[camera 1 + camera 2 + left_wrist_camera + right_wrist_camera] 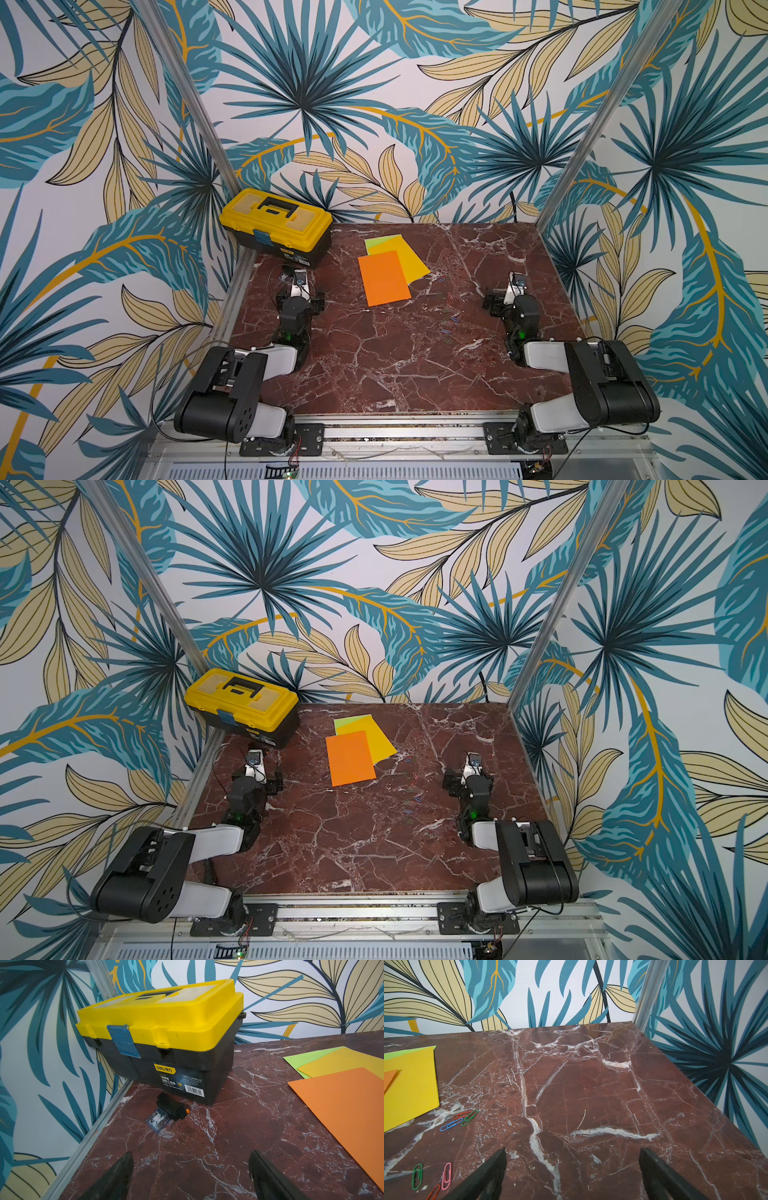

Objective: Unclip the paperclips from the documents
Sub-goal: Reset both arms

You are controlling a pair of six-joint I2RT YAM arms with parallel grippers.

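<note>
Three documents lie fanned at the table's back middle: an orange sheet [384, 279] [351, 757] on top, a golden yellow sheet [411, 261] under it, and a lime green sheet [380, 241] lowest. Several coloured paperclips [451, 296] [451, 1124] lie loose on the marble to the right of the sheets. I make out no clip on the sheets' edges. My left gripper [300, 291] [191, 1157] hovers open and empty left of the sheets, facing the toolbox. On the right my right gripper [515, 291] [572, 1153] is open over bare marble, the clips to its left.
A yellow-lidded black toolbox [276, 226] [162, 1036] stands shut at the back left corner. A small black and clear-plastic device [166, 1112] lies on the marble in front of it. Aluminium posts and patterned walls close in the marble table [395, 374].
</note>
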